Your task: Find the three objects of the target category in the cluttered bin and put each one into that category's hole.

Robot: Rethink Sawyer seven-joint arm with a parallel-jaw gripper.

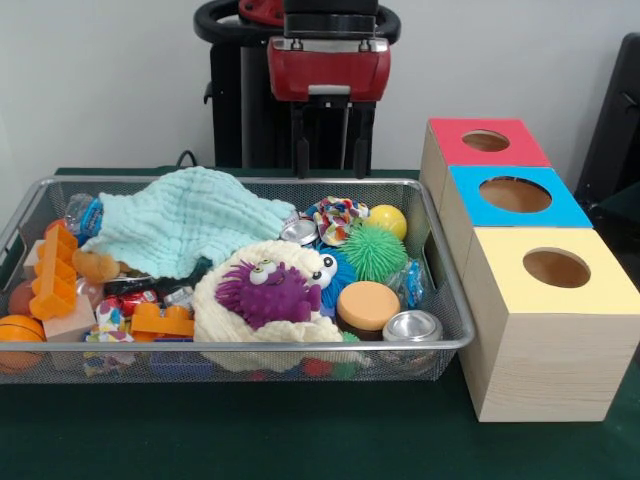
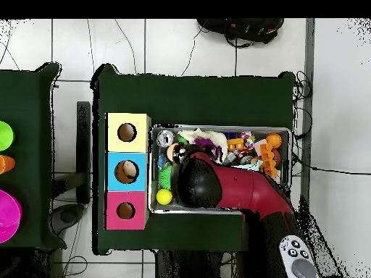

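A wire mesh bin (image 1: 250, 345) holds a heap of toys. My gripper (image 1: 331, 168) hangs open above the bin's far rim with nothing between its fingers (image 1: 301, 150). Below it lie a pale green cloth (image 1: 180, 220), a purple spiky toy (image 1: 265, 292) on a cream fuzzy cloth (image 1: 225, 325), a green spiky ball (image 1: 375, 250), a yellow ball (image 1: 388, 220), an orange disc (image 1: 367, 305) and two silver cans (image 1: 412, 326). In the overhead view my red arm (image 2: 239, 188) covers most of the bin (image 2: 217, 129); the yellow ball (image 2: 164, 196) shows beside it.
Three wooden boxes with round holes stand in a row beside the bin: red top (image 1: 455, 150), blue top (image 1: 470, 205), yellow top (image 1: 600, 290). Orange blocks (image 1: 55, 270) and a small basketball (image 1: 20, 335) fill the bin's other end. Coloured bowls (image 2: 6, 210) sit on a separate table.
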